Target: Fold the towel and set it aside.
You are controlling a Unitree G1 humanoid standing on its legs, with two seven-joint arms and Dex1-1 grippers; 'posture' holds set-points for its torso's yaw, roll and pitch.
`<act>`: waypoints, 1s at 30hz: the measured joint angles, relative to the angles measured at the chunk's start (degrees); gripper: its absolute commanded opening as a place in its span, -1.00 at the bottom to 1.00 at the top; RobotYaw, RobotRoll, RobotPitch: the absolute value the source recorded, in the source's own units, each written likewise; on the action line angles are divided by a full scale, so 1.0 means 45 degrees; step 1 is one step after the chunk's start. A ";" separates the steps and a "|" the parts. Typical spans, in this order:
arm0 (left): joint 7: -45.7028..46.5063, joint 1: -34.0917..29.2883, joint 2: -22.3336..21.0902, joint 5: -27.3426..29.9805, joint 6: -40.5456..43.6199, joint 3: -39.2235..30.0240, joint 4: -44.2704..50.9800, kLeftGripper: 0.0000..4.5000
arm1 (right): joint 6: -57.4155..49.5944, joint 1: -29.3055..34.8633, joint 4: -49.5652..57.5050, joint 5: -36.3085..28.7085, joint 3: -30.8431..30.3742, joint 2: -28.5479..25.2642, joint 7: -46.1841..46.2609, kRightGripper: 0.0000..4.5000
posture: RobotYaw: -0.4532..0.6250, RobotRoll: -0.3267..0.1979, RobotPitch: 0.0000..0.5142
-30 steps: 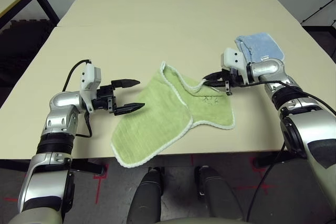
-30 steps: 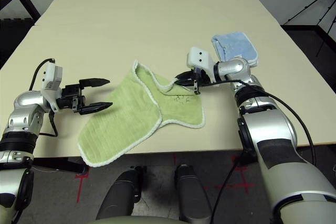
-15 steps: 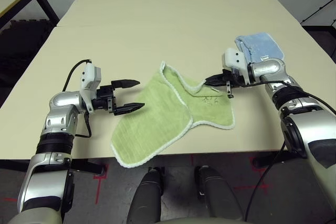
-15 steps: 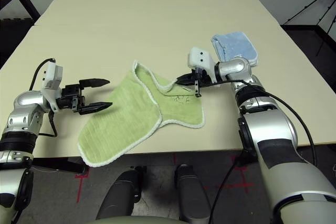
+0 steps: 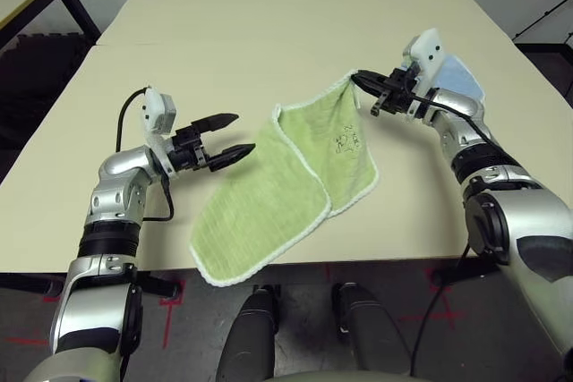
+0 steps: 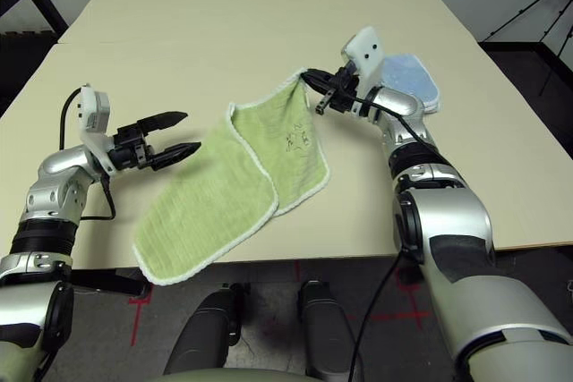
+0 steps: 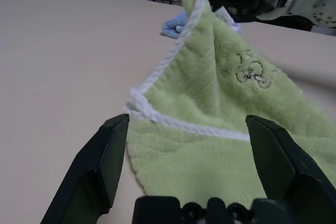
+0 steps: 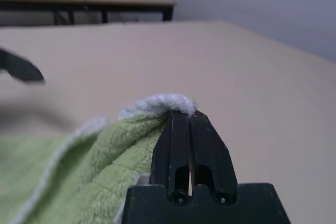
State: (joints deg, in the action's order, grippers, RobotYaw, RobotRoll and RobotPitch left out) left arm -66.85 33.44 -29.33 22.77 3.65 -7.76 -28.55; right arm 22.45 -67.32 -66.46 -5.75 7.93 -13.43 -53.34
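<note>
At the table's near edge, the green towel [image 5: 260, 212] lies with its lower corner hanging just over — so draw it inward rather than dragging it off. Beside it the left gripper [image 5: 235, 139] stands wide open, holding nothing; keep it low and ready to steady the layers. The right gripper [image 5: 355, 78] is closed on the towel's raised far corner — lift gently, then lay that side smoothly across. Farther off, the folded blue cloth [image 6: 410, 80] sits behind the right wrist, where a wide backward swing could nudge it.
</note>
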 measured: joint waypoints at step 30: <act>0.0288 0.0544 0.0121 -0.0168 0.0068 0.0434 0.0166 1.00 | -0.4558 -0.3128 0.4252 -0.1682 -0.1194 0.2564 0.1661 -0.99 | -0.09 0.25 -0.49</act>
State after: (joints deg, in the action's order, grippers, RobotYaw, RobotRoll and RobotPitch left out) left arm -65.55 35.88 -28.79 22.02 3.96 -5.81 -27.81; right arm 1.93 -81.40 -47.33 -13.32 2.55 -1.89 -45.87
